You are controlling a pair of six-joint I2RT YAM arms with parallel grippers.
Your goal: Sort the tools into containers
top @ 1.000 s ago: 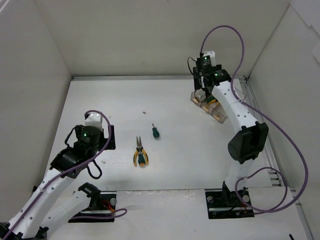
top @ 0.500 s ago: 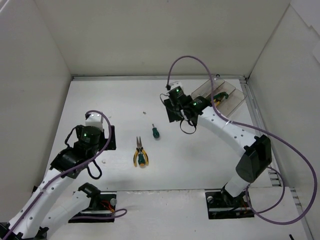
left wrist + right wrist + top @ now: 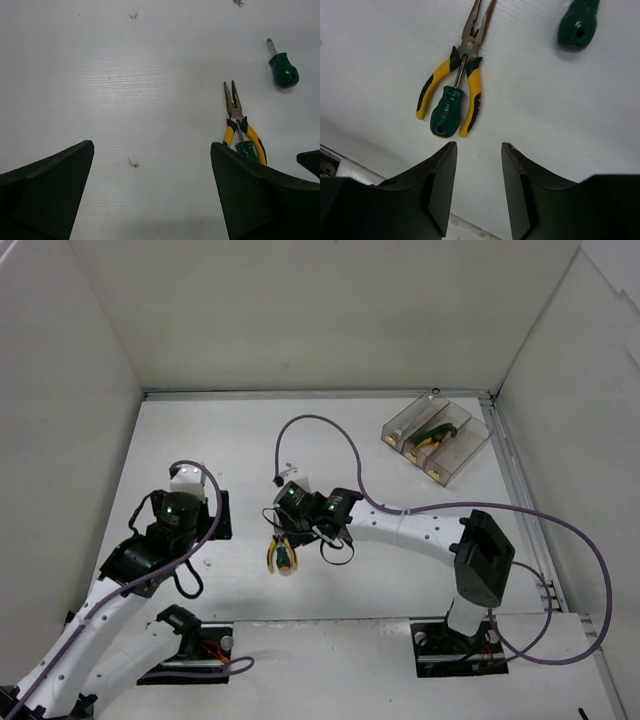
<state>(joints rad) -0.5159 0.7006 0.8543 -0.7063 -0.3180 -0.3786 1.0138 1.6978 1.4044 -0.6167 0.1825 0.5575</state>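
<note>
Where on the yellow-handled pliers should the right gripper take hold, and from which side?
Take the yellow-handled pliers from straight above at the narrow metal neck by the pivot, closing across it. They lie flat, and a green screwdriver lies between the spread handles, so closing on the handles would likely catch it too. The right gripper is open.

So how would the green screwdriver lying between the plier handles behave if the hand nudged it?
The green screwdriver looks rigid, with a rounded bulbous handle, so it would probably roll. Its shaft lies between the handles of the yellow pliers and seems to reach the pivot, so a push may shift them too.
</note>
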